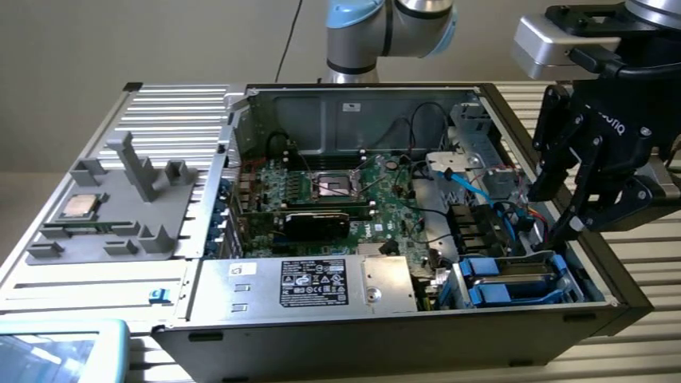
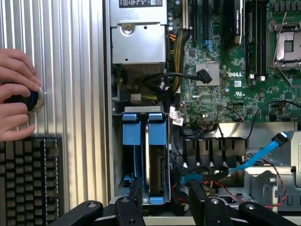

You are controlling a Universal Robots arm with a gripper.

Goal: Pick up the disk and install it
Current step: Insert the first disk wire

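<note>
The disk [image 1: 518, 275] [image 2: 157, 155] stands on edge in the drive bay at the computer case's [image 1: 362, 339] near corner, on the exterior view's right. The gripper [image 1: 562, 215] [image 2: 165, 192] hangs just above it, spread wide and empty.

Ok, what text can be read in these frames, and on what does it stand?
"DELL": white print on the motherboard.
Black label on the silver box: print too small to read.
White lettering on the gripper: partly seen, ending in "OTIQ".
</note>
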